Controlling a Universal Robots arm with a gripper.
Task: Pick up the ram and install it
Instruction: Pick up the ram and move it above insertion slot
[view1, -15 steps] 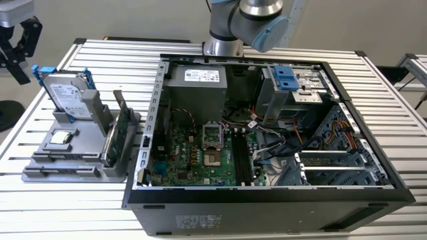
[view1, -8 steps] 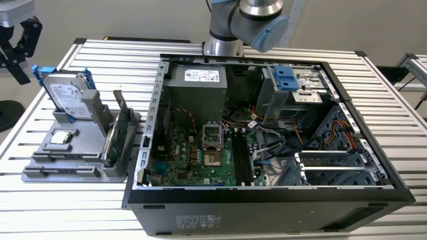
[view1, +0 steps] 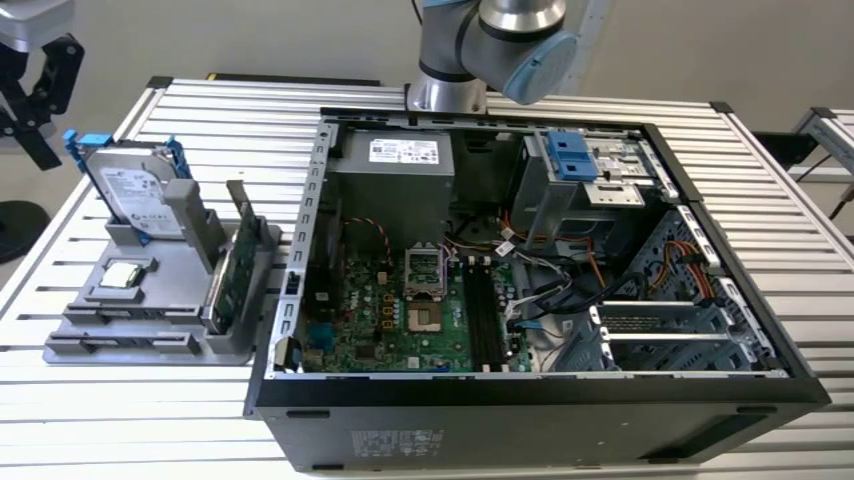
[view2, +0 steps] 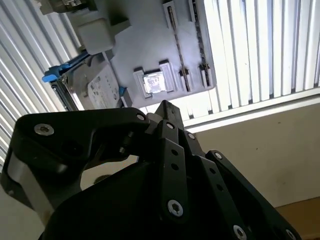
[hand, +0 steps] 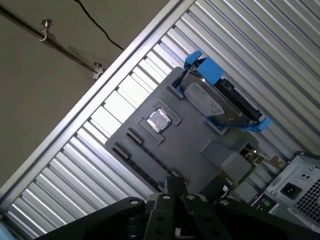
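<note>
Place: robotics lab bench
Worktop: ribbed aluminium table (view1: 134, 430)
Signs: robot arm (view1: 487, 45) at far edge; opened computer tower (view1: 534, 435); grey parts fixture (view1: 120, 345)

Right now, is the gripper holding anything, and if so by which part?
Nothing is held. In both wrist views the fingertips of the gripper meet with nothing between them, pointing toward the gray parts tray that carries the hard drive.

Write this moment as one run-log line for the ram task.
gripper: shut, nothing gripped, aimed at gray parts holder, not touching | hard drive, processor chip, green card: in holder | computer case: open | ram: not in gripper
</note>
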